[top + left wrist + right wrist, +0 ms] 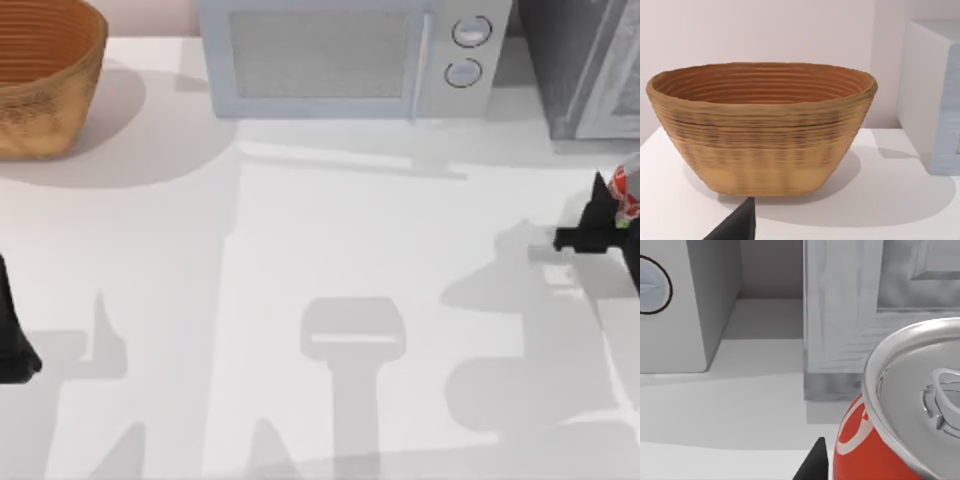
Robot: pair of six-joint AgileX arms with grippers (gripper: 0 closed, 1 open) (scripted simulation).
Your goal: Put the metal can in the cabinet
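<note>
from above, the right claw [612, 222] sits at the tabletop's [300, 250] right edge, pinching the metal can [626, 192], which rides off the surface. the cabinet [580, 70] lies straight beyond it, near, with open room between. the left arm is parked at the left edge; i cannot tell its claw's state. left wrist view: a woven basket [760, 130]. right wrist view: the can [890, 440] tilts, top toward the camera, facing the cabinet's shut door [865, 305].
</note>
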